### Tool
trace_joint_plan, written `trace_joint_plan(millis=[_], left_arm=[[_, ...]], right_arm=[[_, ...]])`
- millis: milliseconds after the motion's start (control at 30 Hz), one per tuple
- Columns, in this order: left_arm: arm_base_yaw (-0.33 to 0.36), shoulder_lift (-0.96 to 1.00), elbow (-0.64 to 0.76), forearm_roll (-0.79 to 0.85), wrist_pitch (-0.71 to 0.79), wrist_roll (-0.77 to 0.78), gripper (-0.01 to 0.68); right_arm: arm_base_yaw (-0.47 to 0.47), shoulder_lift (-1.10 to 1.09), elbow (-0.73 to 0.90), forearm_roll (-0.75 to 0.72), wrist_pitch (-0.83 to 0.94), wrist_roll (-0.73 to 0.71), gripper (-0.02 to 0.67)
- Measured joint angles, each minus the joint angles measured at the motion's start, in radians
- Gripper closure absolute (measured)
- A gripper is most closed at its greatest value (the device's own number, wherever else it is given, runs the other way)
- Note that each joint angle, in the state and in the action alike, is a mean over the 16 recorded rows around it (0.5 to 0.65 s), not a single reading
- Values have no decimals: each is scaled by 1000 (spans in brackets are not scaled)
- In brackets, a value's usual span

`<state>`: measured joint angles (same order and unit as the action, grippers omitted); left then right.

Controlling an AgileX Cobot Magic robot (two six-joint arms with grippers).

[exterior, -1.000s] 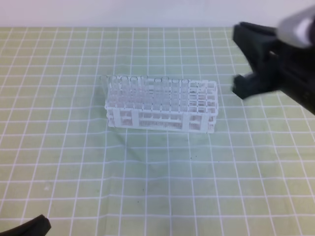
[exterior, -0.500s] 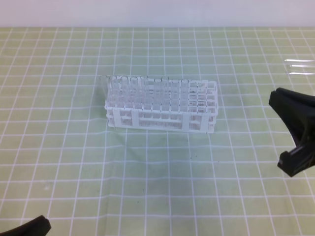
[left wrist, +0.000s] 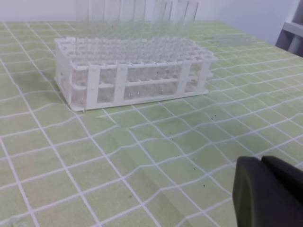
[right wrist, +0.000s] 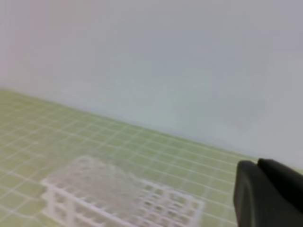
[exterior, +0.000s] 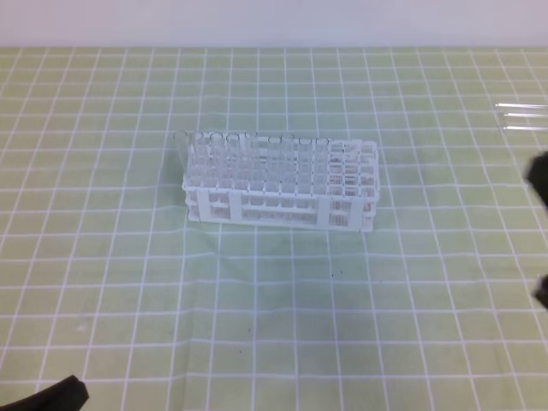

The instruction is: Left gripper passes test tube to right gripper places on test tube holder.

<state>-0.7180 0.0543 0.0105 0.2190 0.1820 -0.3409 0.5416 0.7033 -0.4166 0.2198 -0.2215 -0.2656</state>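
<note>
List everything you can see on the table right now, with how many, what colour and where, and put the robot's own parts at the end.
test tube holder: one, white lattice, middle of the mat, many clear tubes standing in its left and middle holes.
loose test tubes: three, clear, lying side by side at the far right edge of the mat.
table mat: one, pale green with a white grid, covering the table.
wall: white, behind the table.
left gripper: one, black, shut and holding nothing, low at the near left corner.
right gripper: one, black, shut and holding nothing, raised near the right edge, off to the right of the holder.
</note>
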Motion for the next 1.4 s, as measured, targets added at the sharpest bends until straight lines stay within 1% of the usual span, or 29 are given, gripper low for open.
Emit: trace_joint_plan(millis=[200, 400, 633, 967, 1167, 1400], left_arm=[[0, -1, -2, 0, 4, 0, 675], [0, 0, 0, 0, 5, 0, 675], [0, 0, 0, 0, 5, 0, 675], [0, 1, 4, 1, 2, 0, 675], [0, 2, 4, 1, 1, 0, 675], [0, 2, 3, 1, 2, 0, 675]], right_arm=[[-101, -185, 140, 24, 4, -20, 662], [-205, -393, 286, 54, 54, -17, 662], [-281, -571, 389, 87, 146, -14, 663], [-308, -687, 418, 103, 307, -14, 664], [-308, -709, 418, 103, 413, -14, 664], [-308, -710, 418, 76, 497, -14, 664]])
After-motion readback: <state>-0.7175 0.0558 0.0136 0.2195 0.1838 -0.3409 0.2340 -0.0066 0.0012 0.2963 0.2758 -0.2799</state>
